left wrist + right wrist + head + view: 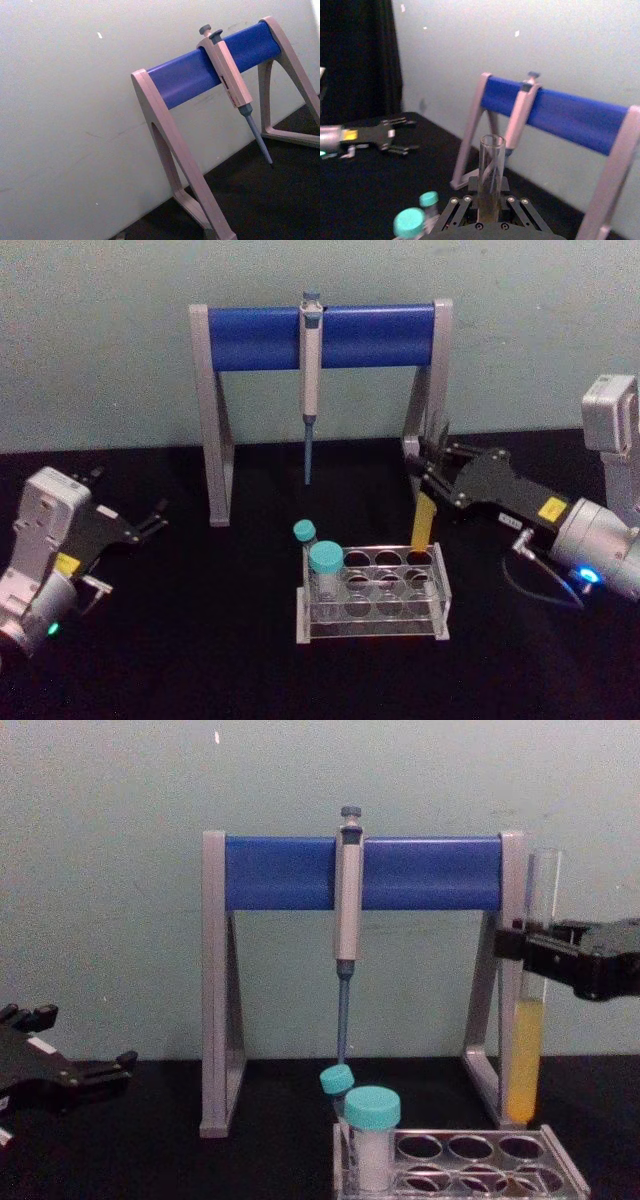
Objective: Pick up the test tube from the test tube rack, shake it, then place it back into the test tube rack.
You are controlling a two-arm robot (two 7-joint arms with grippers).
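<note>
Grips tube (528,1020) upright with right gripper (524,946), seemingly just above rack's (400,618) back-right hole; rests left gripper (152,517) at left, fingers spread.

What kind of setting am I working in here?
Likely a lab bench mock-up: a pipette hangs on a stand, and the right gripper holds a test tube by a test tube rack.

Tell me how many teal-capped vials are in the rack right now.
2. Both sit at the left end of the test tube rack: the front vial upright, nearer the robot, and the rear vial just behind it, tilted. None appear hidden.
</note>
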